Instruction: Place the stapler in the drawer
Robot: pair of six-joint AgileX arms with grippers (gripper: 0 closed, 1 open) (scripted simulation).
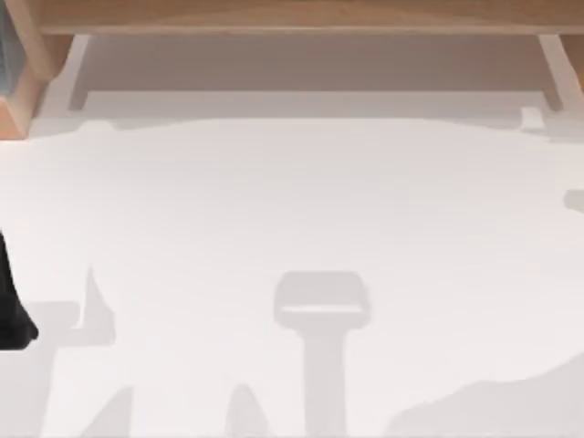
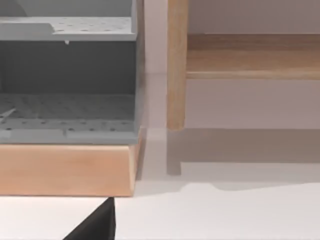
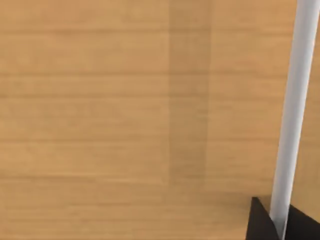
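Hugging the worktop's (image 1: 292, 201) left edge, my left arm (image 1: 11, 301) shows as a dark shape near the front left corner. From its wrist camera, one dark tip of the left gripper (image 2: 97, 225) pokes in over the white surface; whether this pincer stands wide or narrow I cannot tell. Beyond it sits a grey perforated unit (image 2: 65, 70) with open compartments one above the other, resting on a wooden base (image 2: 65, 170). Just beside that unit a wooden post (image 2: 176, 65) stands upright. Along the worktop's far edge runs a wooden frame (image 1: 292, 14), reaching from the far left corner to the far right corner. The right gripper (image 3: 277, 225) faces a wood panel (image 3: 100, 120) close up, with a white bar (image 3: 295, 100) running between its two dark tips; I cannot tell whether this pincer is clamped on the bar or merely straddles it. Where the stapler lies I cannot tell.
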